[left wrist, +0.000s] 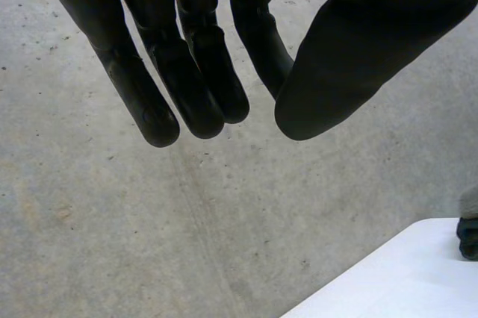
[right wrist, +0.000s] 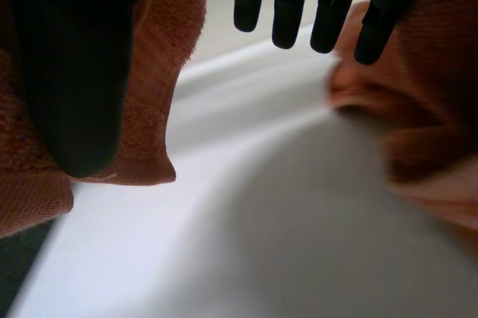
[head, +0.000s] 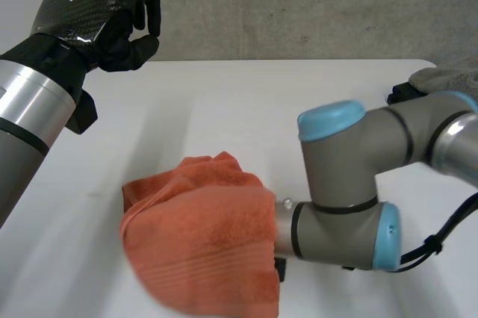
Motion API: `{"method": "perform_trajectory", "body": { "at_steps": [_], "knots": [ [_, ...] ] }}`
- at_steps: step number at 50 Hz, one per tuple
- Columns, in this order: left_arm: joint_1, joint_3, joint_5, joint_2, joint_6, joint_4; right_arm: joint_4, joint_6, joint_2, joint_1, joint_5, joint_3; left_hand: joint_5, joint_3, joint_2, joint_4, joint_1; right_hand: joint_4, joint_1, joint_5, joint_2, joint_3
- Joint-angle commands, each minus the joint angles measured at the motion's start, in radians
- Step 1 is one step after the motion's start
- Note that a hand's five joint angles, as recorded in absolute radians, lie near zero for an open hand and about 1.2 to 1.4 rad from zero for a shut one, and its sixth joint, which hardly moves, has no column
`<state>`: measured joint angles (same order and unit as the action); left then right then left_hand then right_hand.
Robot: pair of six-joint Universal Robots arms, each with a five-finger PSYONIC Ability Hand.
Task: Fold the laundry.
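Seemingly mid-fold: the orange towel [head: 202,243] drapes over the right robot hand [right wrist: 75,72], whose straight, parted fingers pinch nothing. The left robot hand [head: 97,16] hangs well away, relaxed and empty. Next, it likely needs a corner.

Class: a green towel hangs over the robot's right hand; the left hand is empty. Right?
No: the towel is orange, not green, as the head view shows. It hangs over the right hand; the left hand is empty.
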<state>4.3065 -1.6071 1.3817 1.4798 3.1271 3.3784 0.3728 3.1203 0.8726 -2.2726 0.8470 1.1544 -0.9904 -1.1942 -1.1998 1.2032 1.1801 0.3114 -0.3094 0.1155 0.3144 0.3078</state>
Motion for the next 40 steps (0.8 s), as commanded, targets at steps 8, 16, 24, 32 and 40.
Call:
{"method": "perform_trajectory", "body": {
  "at_steps": [8,16,24,32,40],
  "knots": [
    [0.025,0.027,0.065,0.122,0.068,-0.062,0.206,-0.673,0.088,-0.008,0.608,-0.070,0.990,1.020,1.025,-1.029,-1.006,-0.099,0.097,-0.077,-0.102,-0.095],
    [0.056,0.036,0.123,0.309,0.169,-0.074,0.081,-0.790,0.089,0.005,0.662,0.005,0.990,1.020,1.025,-1.029,-1.006,-0.137,0.135,-0.116,-0.140,-0.133],
    [0.065,0.059,0.047,0.462,0.189,-0.171,-0.023,-0.907,0.147,0.042,0.658,0.068,0.990,1.020,1.025,-1.029,-1.006,-0.137,0.135,-0.116,-0.140,-0.133],
    [0.016,0.065,-0.012,0.500,0.163,-0.229,-0.012,-0.921,0.192,0.065,0.624,0.028,0.990,1.020,1.025,-1.029,-1.006,-0.137,0.135,-0.116,-0.140,-0.133],
    [-0.059,0.136,0.037,0.626,0.145,-0.220,0.018,-0.879,0.192,0.048,0.593,0.060,0.990,1.020,1.025,-1.029,-1.006,-0.137,0.135,-0.116,-0.140,-0.133]
  ]
}}
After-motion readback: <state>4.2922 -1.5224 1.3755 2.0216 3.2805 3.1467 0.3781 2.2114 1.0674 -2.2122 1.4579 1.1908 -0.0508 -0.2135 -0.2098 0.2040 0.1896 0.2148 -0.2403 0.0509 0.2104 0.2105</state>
